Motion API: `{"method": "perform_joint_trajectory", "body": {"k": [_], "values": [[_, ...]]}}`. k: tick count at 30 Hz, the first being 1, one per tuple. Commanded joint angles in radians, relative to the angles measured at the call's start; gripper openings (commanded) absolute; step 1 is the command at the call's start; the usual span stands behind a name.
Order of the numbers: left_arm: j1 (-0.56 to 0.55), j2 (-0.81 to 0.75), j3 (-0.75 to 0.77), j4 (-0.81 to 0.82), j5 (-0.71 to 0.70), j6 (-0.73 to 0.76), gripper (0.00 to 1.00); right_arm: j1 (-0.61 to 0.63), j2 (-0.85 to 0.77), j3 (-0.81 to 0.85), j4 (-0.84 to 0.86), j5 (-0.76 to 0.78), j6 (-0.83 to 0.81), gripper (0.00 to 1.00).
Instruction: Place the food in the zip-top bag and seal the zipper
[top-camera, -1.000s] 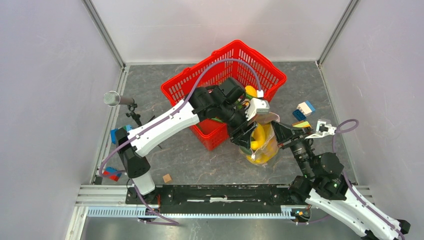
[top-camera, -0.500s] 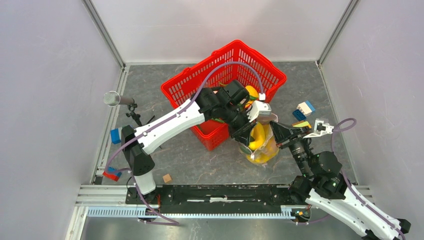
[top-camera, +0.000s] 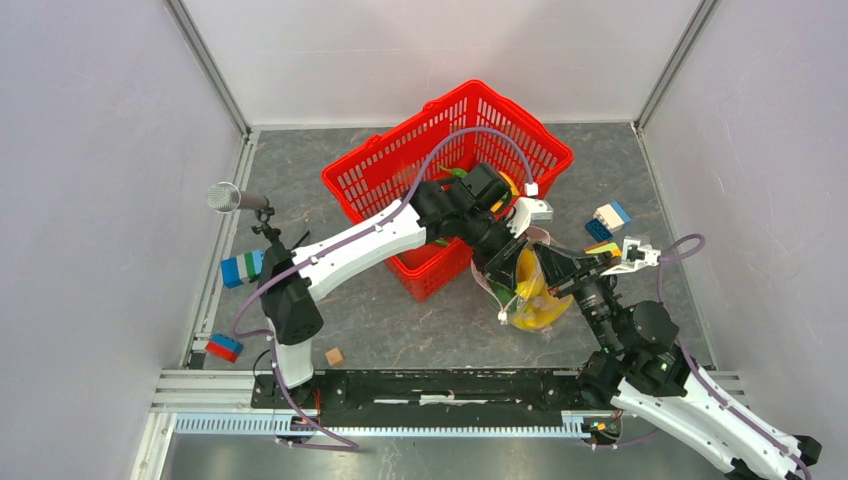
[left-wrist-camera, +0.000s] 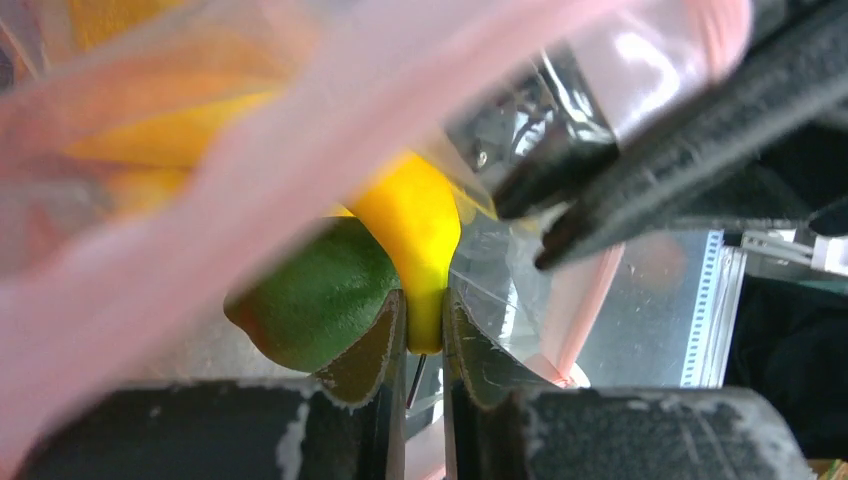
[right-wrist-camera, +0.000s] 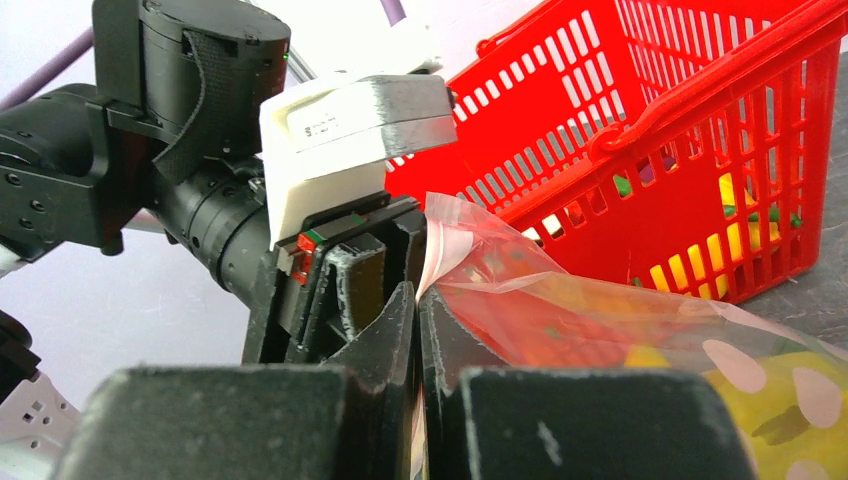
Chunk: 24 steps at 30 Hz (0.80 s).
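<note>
Since a second ago the bag (top-camera: 535, 300) has been shifted a little toward the lower right of the top view. It is now hanging from the right gripper above the table (top-camera: 400, 320), just right of the basket's near corner. Over the same second the left gripper (left-wrist-camera: 425, 325) has been narrowed from wide to a tight pinch. In its wrist view a yellow fruit (left-wrist-camera: 415, 225) is seen clamped by its tip between the jaws, with a green fruit (left-wrist-camera: 315, 310) touching it on the left. Whether plastic film is caught in that pinch as well cannot be told.

The zipper (right-wrist-camera: 437, 240) is held at one end by the right gripper (right-wrist-camera: 417, 300), whose jaws are closed on the bag's pink edge. The rest of the strip runs blurred across the upper left of the left wrist view and is not pressed together.

Some food is judged to be bagged already, though coloured pieces remain visible through the basket (top-camera: 425, 275) wall. Sealing is judged not yet begun; the yellow fruit would first need releasing deep inside.
</note>
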Motion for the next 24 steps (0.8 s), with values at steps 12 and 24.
{"method": "perform_joint_trajectory", "body": {"k": [12, 24], "values": [[-0.012, -0.086, -0.104, 0.153, 0.120, -0.056, 0.55, 0.003, -0.080, -0.031, 0.023, 0.136, 0.067, 0.05], [-0.007, -0.267, -0.060, 0.239, -0.096, -0.047, 0.79, 0.004, -0.106, -0.006, -0.051, 0.160, 0.056, 0.06]]}}
